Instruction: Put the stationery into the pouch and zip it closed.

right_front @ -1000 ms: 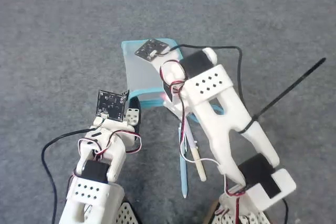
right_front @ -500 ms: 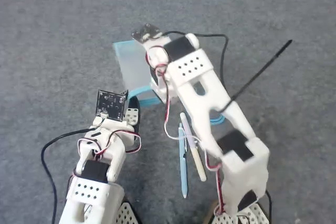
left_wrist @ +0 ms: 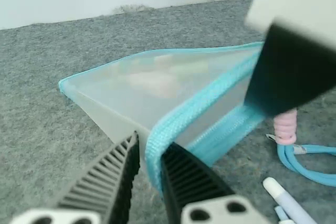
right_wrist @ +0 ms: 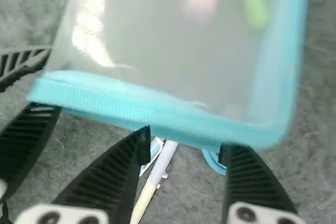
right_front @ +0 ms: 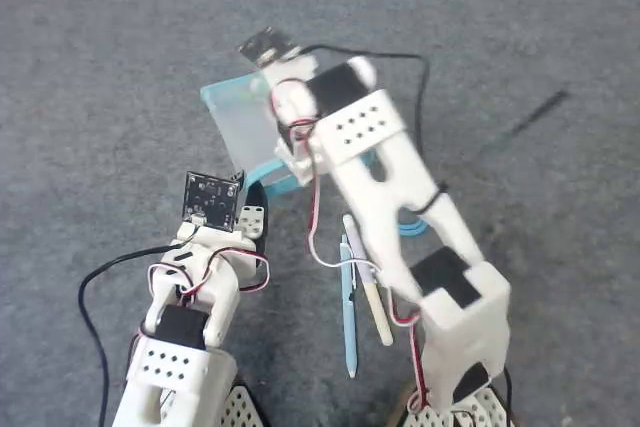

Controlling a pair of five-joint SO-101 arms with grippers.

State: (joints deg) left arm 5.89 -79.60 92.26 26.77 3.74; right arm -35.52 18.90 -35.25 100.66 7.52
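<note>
The translucent pouch (right_front: 240,117) with blue trim lies at the table's middle, tilted, and pink and green items show faintly inside the pouch (right_wrist: 173,51). My left gripper (left_wrist: 149,163) is shut on its blue zipper edge at the near corner, which the high view places just ahead of the left gripper (right_front: 252,209). My right gripper (right_wrist: 184,142) stands open at the zipper edge (right_wrist: 131,111), both fingers on its near side. A blue pen (right_front: 349,322) and a cream pen (right_front: 372,297) lie on the table under the right arm.
A blue cable (right_front: 410,227) with a pink end (left_wrist: 284,127) lies right of the pouch. The right arm (right_front: 400,207) crosses over the pens and cable. Grey carpet spreads open to the far left and right.
The right arm swung left and farther over the pouch. The pouch's far end turned left with it. The left arm kept still, holding the near corner.
</note>
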